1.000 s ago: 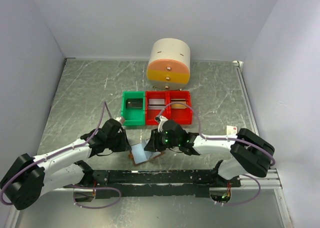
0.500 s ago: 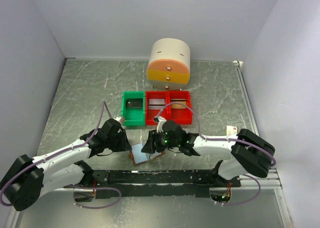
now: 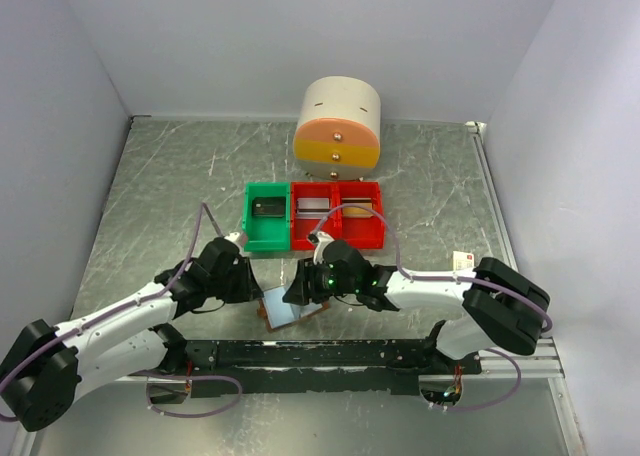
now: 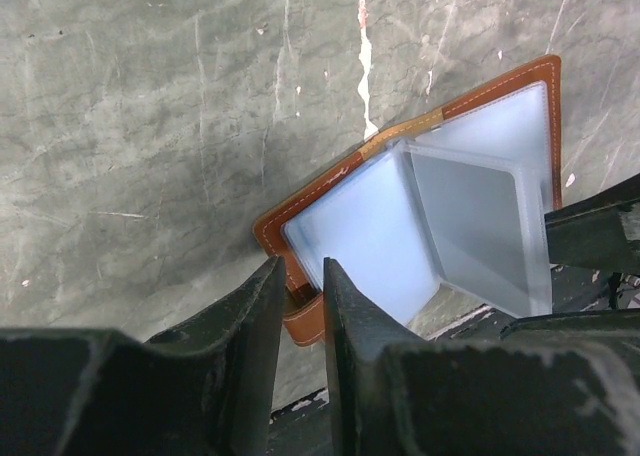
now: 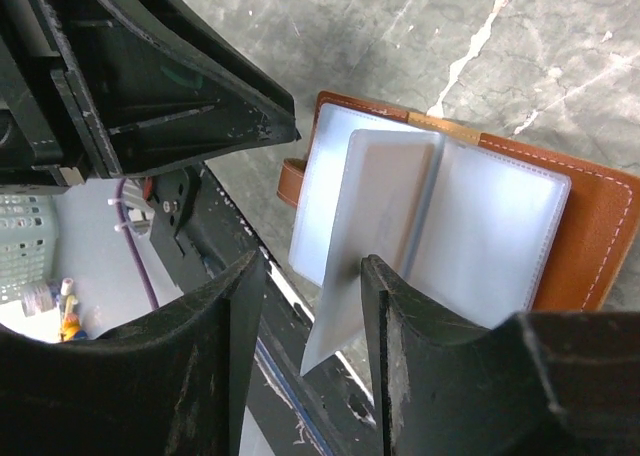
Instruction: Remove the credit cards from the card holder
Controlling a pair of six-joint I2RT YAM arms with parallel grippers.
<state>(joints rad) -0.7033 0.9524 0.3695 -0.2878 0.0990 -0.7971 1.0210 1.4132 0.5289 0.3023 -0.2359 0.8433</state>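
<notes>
Because the holder lies open and flat on the surface, just in front of the arm bases and between the two pincers, its pale blue insides face up. One clear leaf stands up from the middle fold, and a pale grey card seems to sit inside it. I see no card lying out beside the holder, so I think the job is near its start.

The right pincer has its jaws apart. The loose edge of the leaf pokes into the gap, but nothing squeezes it. The left pincer has its jaws close together, at the brown corner of the holder by the little tab. I cannot tell if it pinches that corner or just hangs over it.

The card looks thin, light and stiff. It looks smooth too, so it may slip. The leaf is soft and will fold if pushed. The holder is light and will likely slide or lift when a card is pulled, so one pincer should pin its brown edge. The best place to grab the card is a bare edge, pinched flat on both faces, then pulled straight out. I cannot see which side of the pocket is open.
</notes>
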